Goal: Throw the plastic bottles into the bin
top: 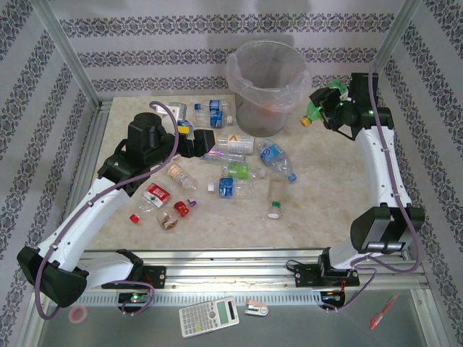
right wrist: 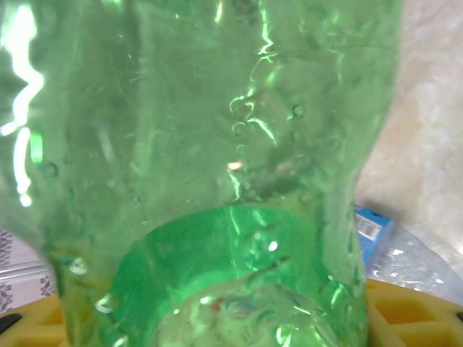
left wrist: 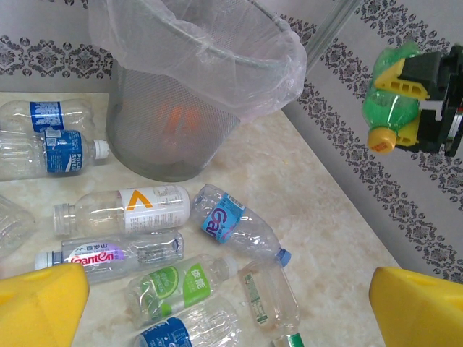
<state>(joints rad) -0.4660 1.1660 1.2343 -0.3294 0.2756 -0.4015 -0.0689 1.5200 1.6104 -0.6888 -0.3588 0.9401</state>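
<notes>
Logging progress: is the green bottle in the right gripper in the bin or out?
Out: green bottle, clamped in right gripper, hangs cap-down beside the bin, outside its rim.

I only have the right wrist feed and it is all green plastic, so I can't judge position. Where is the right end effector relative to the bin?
Observer: The right end effector holds the green bottle in the air to the right of the bin, outside its rim.
Operator: Which way does the bottle point?
Observer: Its orange cap points downward, on the side nearer the bin.
Operator: Is the left arm in my way?
Observer: The left end effector is open, above the loose bottles lying on the table in front of the bin, well apart from yours.
</notes>
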